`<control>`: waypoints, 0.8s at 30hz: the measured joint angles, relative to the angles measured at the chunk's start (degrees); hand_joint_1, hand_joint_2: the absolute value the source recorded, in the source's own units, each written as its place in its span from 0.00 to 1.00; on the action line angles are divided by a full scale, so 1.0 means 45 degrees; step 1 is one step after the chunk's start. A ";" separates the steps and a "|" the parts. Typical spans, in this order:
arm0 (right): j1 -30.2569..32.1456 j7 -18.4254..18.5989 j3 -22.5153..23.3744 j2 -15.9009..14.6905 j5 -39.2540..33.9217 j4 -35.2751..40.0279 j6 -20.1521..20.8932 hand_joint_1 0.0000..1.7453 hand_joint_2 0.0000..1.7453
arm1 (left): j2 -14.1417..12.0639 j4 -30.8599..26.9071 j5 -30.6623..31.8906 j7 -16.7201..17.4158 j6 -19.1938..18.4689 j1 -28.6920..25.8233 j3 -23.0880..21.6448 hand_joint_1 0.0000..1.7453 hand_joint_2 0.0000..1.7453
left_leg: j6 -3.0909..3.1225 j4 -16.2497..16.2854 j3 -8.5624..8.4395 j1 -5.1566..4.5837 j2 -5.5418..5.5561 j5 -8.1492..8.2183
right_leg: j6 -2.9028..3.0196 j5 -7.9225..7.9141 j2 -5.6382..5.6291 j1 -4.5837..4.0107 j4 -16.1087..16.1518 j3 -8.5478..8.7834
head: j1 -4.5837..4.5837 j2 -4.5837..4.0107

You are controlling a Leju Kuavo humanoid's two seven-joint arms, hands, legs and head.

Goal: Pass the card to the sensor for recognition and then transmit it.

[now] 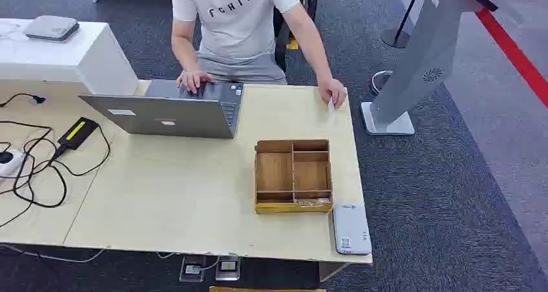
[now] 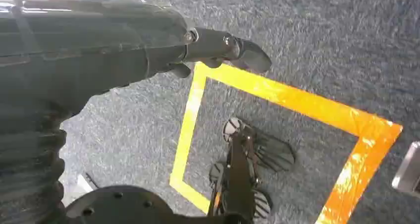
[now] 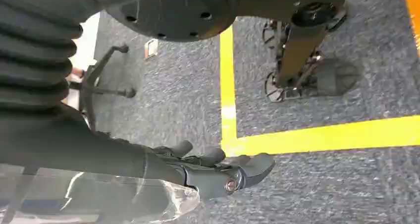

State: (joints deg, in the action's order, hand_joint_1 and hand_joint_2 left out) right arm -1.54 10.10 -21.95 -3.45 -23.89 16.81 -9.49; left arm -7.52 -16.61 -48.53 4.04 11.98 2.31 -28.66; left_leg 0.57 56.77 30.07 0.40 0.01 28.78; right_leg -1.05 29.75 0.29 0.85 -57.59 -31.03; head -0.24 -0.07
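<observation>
A: Where is the card [image 1: 331, 104]?
B: At the far right corner of the surface [image 1: 194, 195], small and white, pinched in the hand [image 1: 335, 92] of a person in a white T-shirt who sits on the far side. Their other hand [image 1: 192, 80] rests on the keyboard of an open laptop [image 1: 169, 114].

A: And the sensor [image 1: 351, 229]?
B: A flat white device at the near right edge of the surface, just right of a wooden box [image 1: 293, 176] with several compartments; the two look close to touching.

A: What are the robot's hands doing?
B: Both hang over grey carpet marked with yellow tape [image 3: 317, 135]. In the left wrist view the left hand [image 2: 218, 53] holds nothing, its dark fingers [image 2: 250, 55] stretched out over the floor. In the right wrist view the right hand [image 3: 218, 172] is also free, its fingers [image 3: 257, 165] loosely extended and apart.

A: Anything else on the surface?
B: On the left, black cables [image 1: 32, 169] loop around a black adapter with a yellow label [image 1: 76, 134]
</observation>
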 joint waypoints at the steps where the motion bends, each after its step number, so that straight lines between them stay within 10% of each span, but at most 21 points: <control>1: -0.0056 0.0058 -0.0164 -0.0039 -0.0169 -0.0048 -0.0149 0.00 0.00 | -0.0068 0.0053 -0.0284 0.0024 0.0087 0.0061 -0.0227 0.00 1.00 | 0.0000 0.0000 0.0000 0.0000 0.0000 0.0000 | 0.0000 0.0000 0.0000 0.0000 0.0000 0.0000 | 0.0000 0.0000; 10: -0.0522 -0.0370 -0.1515 -0.0554 -0.1311 -0.0388 -0.2405 0.00 0.00 | -0.0592 0.0471 -0.2754 0.0296 0.0938 0.0540 -0.1899 0.00 1.00 | 0.0000 0.0000 0.0000 0.0000 0.0000 0.0000 | 0.0000 0.0000 0.0000 0.0000 0.0000 0.0000 | -0.0005 0.0000; 16: -0.0658 -0.2119 -0.1796 -0.0899 -0.2215 -0.0481 -0.3842 0.00 0.00 | -0.0709 0.0631 -0.3633 0.0408 0.1282 0.0659 -0.2515 0.00 1.00 | 0.0000 0.0001 0.0001 -0.0001 0.0000 0.0000 | 0.0000 0.0000 0.0000 0.0000 0.0000 0.0000 | 0.0000 0.0000; 24: -0.0877 -0.4599 -0.1792 -0.2733 -0.3549 -0.0553 -0.2988 0.00 0.00 | -0.0932 0.0748 -0.3875 0.0495 0.1374 0.0751 -0.2996 0.00 1.00 | 0.0003 0.0002 0.0003 -0.0009 0.0001 0.0000 | -0.0004 -0.0003 0.0001 0.0007 0.0003 0.0003 | 0.0010 0.0000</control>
State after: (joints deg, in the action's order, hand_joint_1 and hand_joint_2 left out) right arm -5.49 -10.60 -30.01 -15.75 -39.86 14.32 -22.93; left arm -11.71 -13.24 -65.96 6.27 18.16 5.69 -42.14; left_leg 0.58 56.78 30.08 0.36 0.01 28.78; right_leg -1.07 29.74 0.30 0.88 -57.58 -31.02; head -0.20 -0.07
